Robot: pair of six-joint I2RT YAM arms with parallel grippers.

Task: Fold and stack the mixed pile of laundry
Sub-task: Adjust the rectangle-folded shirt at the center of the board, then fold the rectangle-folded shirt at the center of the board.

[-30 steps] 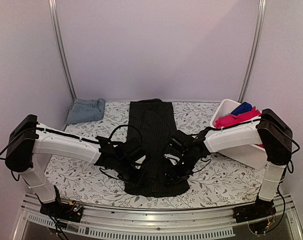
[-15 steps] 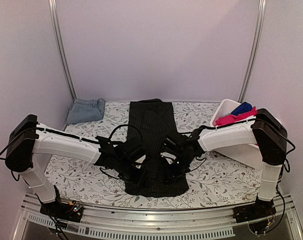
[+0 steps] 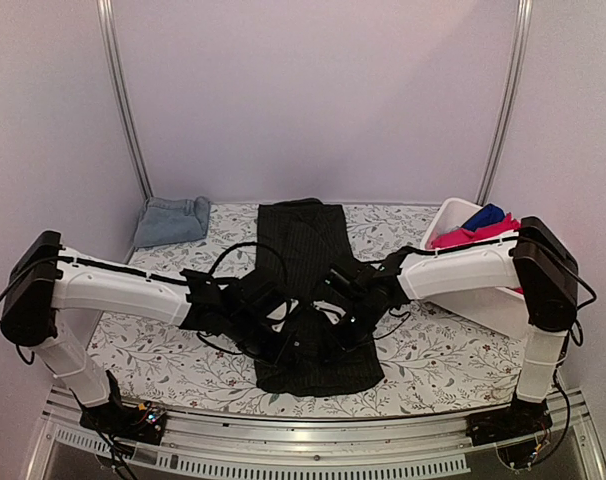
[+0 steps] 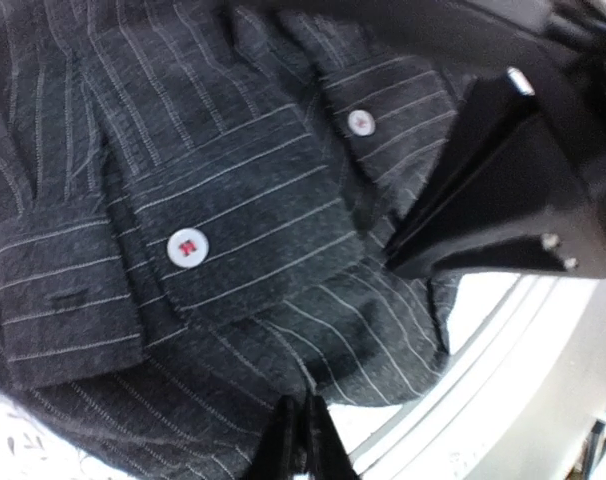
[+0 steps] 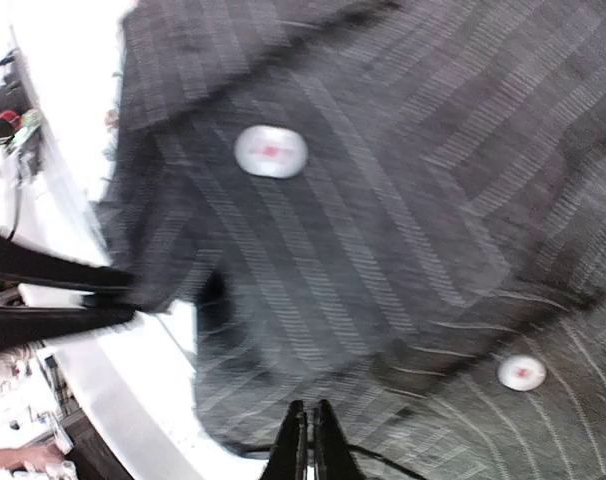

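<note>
Judged early in the task: shirt fold in hand, bin load outstanding.
Found left tool [image 4: 303, 432] and right tool [image 5: 308, 436] both pinched shut on the near end of the black pinstriped shirt [image 3: 303, 245], raised off the table [image 3: 153, 350] between them, the rest lying flat and running away beyond both tools. Noted light blue denim piece [image 3: 171, 220] folded small, well beyond and outboard of the left tool; counted as done. Noted red-pink cloth [image 3: 473, 238] and royal blue cloth [image 3: 486, 215] heaped in the white bin [image 3: 451, 213] beyond the right tool, outboard; counted as untouched. Judged remaining: finish shirt, stack, then clear bin.
</note>
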